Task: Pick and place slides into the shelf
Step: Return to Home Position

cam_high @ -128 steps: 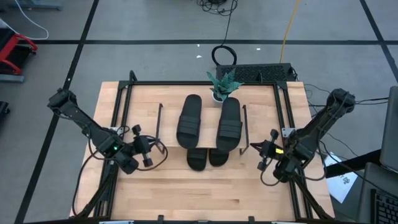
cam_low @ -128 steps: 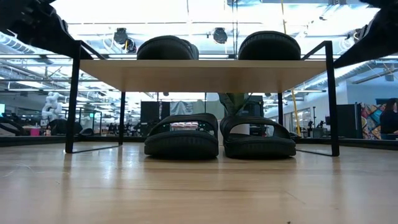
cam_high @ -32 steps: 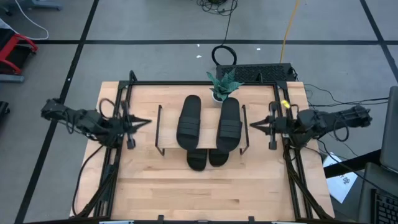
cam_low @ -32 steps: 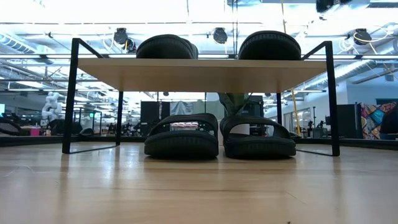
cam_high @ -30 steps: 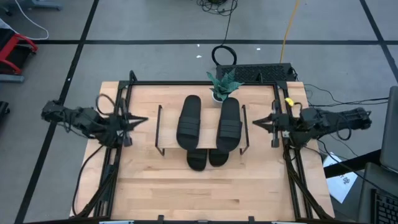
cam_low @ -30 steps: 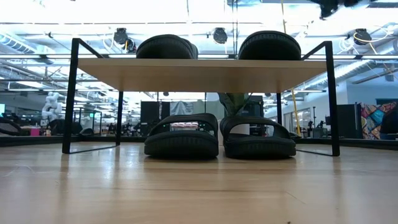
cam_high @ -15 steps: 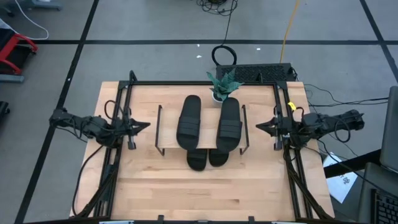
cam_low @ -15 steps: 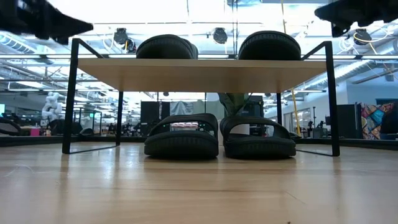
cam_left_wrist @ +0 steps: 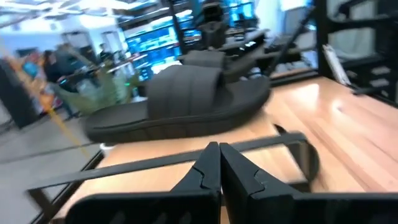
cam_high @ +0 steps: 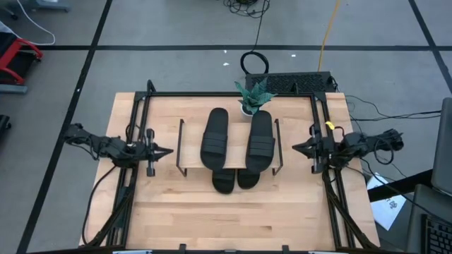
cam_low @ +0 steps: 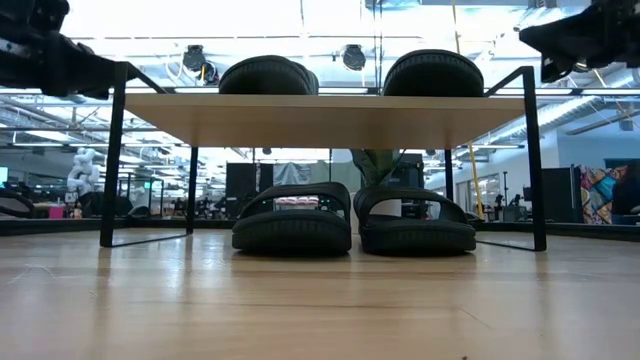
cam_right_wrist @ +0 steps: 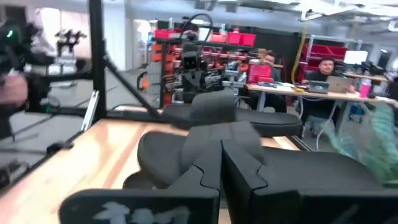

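Left tool (cam_high: pixel 168 150) and right tool (cam_high: pixel 296 147) — pinched closed, empty — flank the low wooden-topped wire shelf (cam_low: pixel 320 108), equally clear of its black ribbed slides (cam_high: pixel 215 137).

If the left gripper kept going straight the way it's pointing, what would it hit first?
Probably the near end frame of the shelf. The left gripper, shut, points at it from close by, roughly at top-board height. Past the frame lies the nearer slide on top.

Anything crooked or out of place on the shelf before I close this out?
Nothing stands out. The shelf stands level. The upper slides lie side by side on its board, and the lower slides beneath it, their ends poking out slightly in front. The left hand and right hand are shut, clear of the shelf.
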{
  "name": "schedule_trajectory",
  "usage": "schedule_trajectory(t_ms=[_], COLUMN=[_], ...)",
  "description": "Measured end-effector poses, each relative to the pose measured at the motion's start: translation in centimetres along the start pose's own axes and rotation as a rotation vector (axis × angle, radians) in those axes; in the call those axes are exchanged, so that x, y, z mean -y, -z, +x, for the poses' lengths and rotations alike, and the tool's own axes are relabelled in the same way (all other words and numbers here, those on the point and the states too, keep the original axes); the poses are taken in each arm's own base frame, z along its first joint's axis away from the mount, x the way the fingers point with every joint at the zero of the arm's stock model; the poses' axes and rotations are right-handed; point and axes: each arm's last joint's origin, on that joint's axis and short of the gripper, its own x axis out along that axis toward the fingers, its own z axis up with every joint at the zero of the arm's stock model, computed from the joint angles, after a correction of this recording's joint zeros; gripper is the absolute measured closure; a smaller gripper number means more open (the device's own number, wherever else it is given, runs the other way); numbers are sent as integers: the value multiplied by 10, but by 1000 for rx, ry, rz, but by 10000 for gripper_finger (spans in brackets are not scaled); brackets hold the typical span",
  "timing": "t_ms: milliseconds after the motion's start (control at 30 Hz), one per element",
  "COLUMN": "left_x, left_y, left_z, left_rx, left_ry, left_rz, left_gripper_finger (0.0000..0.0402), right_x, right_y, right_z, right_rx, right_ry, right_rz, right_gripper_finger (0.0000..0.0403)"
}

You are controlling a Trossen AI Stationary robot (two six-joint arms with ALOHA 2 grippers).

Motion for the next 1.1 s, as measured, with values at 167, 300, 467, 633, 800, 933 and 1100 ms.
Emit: schedule_trajectory(t_ms=[167, 300, 467, 633, 800, 933, 1100], left_x=[4, 4, 4, 4, 4, 4, 6], left_y=[5, 6, 7, 7, 7, 7, 7], left_z=[1, 1, 1, 1, 1, 1, 1], left_rx=[3, -6, -12, -19, -20, -21, -14], left_ry=[64, 69, 70, 71, 72, 75, 115], left_rz=[64, 83, 87, 75, 71, 53, 39], left_gripper_finger=[402, 402, 402, 402, 402, 401, 401], right_x=[-3, -5, -6, -6, -6, -7, -6], right_y=[13, 19, 24, 32, 38, 38, 42], right_z=[3, 5, 6, 7, 9, 9, 8], right_rx=[-19, -36, -45, -64, -83, -84, -118], right_ry=[-8, -44, -52, -4, -4, -3, 9], right_rz=[-31, -20, -4, -4, -2, 15, 6], right_gripper_finger=[403, 403, 403, 403, 403, 403, 403])
